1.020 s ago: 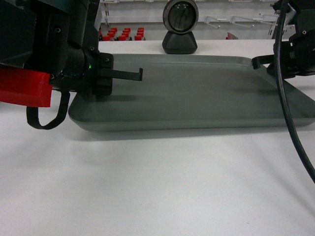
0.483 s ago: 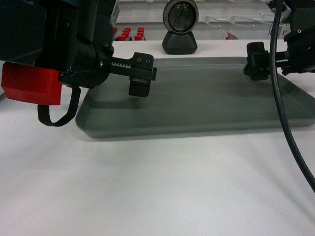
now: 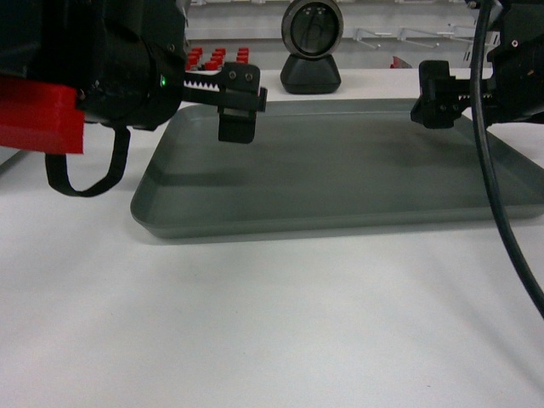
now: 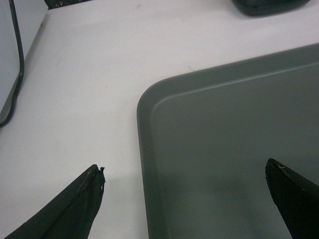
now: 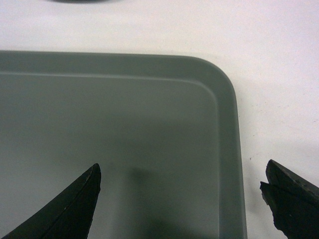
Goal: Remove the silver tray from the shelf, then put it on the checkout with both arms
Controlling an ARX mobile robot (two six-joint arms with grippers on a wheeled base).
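1. My left gripper hangs with its jaws spread wide and nothing between them; in the left wrist view one finger sits over the white top, the other over the tray floor, straddling the left rim

2. My right gripper is likewise parted and empty, its fingers straddling the right rim near the far corner

3. I judge both are spread this way because the tray is released, each clear above its edge

4. The silver tray lies flat on the checkout, which reads as placement done

5. The tray holds nothing; its floor is bare

6. A dark round device stands just behind its far rim, not touching
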